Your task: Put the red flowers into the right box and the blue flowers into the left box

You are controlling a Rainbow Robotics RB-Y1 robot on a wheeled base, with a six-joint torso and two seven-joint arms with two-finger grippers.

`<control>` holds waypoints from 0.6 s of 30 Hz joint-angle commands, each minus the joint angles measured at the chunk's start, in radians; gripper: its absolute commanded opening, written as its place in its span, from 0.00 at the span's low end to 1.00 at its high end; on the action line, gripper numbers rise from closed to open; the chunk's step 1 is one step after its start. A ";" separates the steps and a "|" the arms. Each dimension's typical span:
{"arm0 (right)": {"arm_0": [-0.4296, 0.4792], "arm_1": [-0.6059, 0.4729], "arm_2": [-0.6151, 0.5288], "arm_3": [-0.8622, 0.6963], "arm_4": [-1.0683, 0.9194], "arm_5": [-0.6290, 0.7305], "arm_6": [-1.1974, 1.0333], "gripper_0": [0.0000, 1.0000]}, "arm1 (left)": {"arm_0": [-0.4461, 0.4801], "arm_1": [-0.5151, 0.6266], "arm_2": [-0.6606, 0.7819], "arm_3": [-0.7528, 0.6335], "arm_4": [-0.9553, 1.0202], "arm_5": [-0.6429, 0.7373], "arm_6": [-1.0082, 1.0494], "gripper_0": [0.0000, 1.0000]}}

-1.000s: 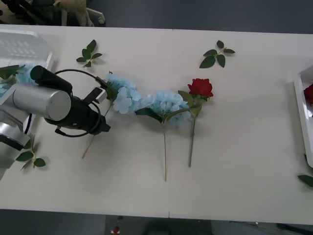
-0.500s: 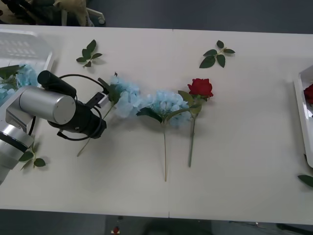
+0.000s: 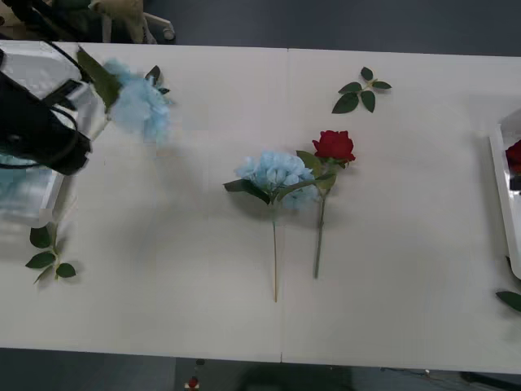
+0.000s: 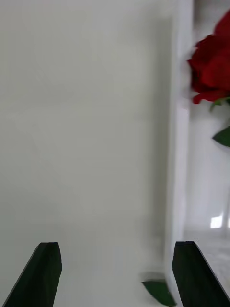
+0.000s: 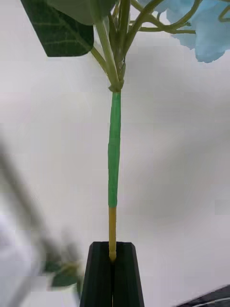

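My left gripper (image 3: 81,130) hangs over the left box (image 3: 37,61) at the far left, shut on the green stem (image 5: 114,158) of a blue flower (image 3: 138,106) held clear of the table. In the left wrist view the left gripper (image 5: 113,273) pinches the stem's yellow end, with the blue flower (image 5: 206,24) beyond. Mid-table lie a second blue flower (image 3: 277,173) and a red flower (image 3: 334,145), side by side. My right gripper (image 4: 117,273) is open beside the right box (image 4: 177,120), which holds a red flower (image 4: 213,67). The right box (image 3: 503,187) sits at the table's right edge.
Loose green leaf sprigs lie at the back right (image 3: 361,90), front left (image 3: 49,254) and front right edge (image 3: 511,300). Another sprig (image 3: 153,77) shows behind the held bloom. A leaf (image 4: 160,292) lies near the right fingers.
The left gripper has lifted the blue flower off the table and swung it left and back, toward the left box. The other blue flower and the red rose have not moved.
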 commanded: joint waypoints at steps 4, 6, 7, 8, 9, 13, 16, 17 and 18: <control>-0.029 -0.017 0.186 -0.174 0.031 -0.092 -0.256 0.68 | -0.090 0.333 -0.064 -0.018 -0.090 0.077 -0.155 0.00; -0.059 -0.017 0.259 -0.197 0.044 -0.141 -0.323 0.68 | -0.090 0.372 -0.098 0.044 -0.197 0.029 -0.201 0.00; -0.075 -0.017 0.285 -0.200 0.048 -0.161 -0.345 0.68 | -0.090 0.379 -0.112 0.071 -0.234 0.011 -0.212 0.00; -0.093 -0.017 0.316 -0.202 0.051 -0.180 -0.365 0.68 | -0.090 0.382 -0.124 0.097 -0.268 -0.011 -0.216 0.00; -0.119 -0.019 0.358 -0.202 0.057 -0.209 -0.388 0.68 | -0.090 0.382 -0.144 0.137 -0.320 -0.041 -0.215 0.00; -0.194 -0.019 0.477 -0.200 0.075 -0.326 -0.465 0.68 | -0.090 0.382 -0.204 0.288 -0.415 -0.182 -0.215 0.00; -0.242 -0.019 0.563 -0.196 0.092 -0.438 -0.514 0.68 | -0.090 0.382 -0.233 0.387 -0.418 -0.267 -0.215 0.00; -0.251 -0.019 0.580 -0.193 0.094 -0.459 -0.520 0.68 | -0.090 0.382 -0.242 0.409 -0.418 -0.288 -0.215 0.00; -0.271 -0.019 0.612 -0.191 0.098 -0.500 -0.532 0.68 | -0.090 0.382 -0.266 0.449 -0.423 -0.339 -0.213 0.00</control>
